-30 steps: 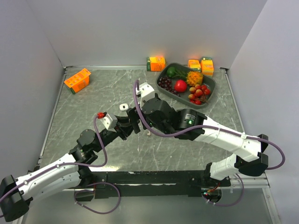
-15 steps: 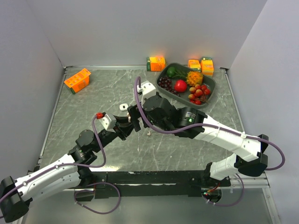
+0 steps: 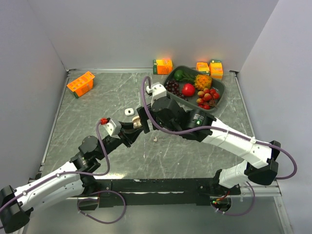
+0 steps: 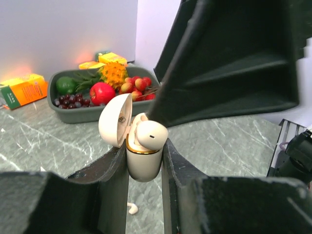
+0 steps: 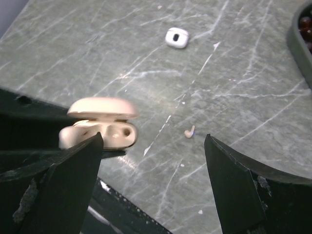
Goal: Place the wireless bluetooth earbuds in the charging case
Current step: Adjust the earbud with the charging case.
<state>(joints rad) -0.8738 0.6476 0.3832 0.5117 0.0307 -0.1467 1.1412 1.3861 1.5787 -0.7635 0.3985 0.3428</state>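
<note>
Two pincers worked over the grey table (image 3: 97,97). Every position below is taken from the beige case (image 4: 144,163).

- Fruit tray (image 3: 220,92): well beyond the case, to its right. Not involved.
- Right pincer (image 5: 153,141): hung close over the case, jaws spread wide with nothing gripped. The case sat towards one finger, not centred.
- Left pincer (image 4: 145,148): clamped tight on the case's lower body, a finger on each side. The case stood upright with its lid (image 4: 115,120) swung back.
- White case (image 5: 176,37): on the table just beyond the beige case, apart from it, lid down.
- One earbud (image 4: 151,132): in the case mouth, head proud of the gold rim and tilted. I judged it not fully seated.
- Loose earbud (image 5: 188,131): on the table near the case, on my side of it and to the right, touching nothing.
- Other earbuds: not seen.

Judgement on technique: the left clamp should hold the case level and steady. Press the proud earbud straight down, gently. For the loose one, narrow the right jaws first, since it is tiny and would skid on the table. Take it by the head, stem down, and line it up over the free well before letting go.
</note>
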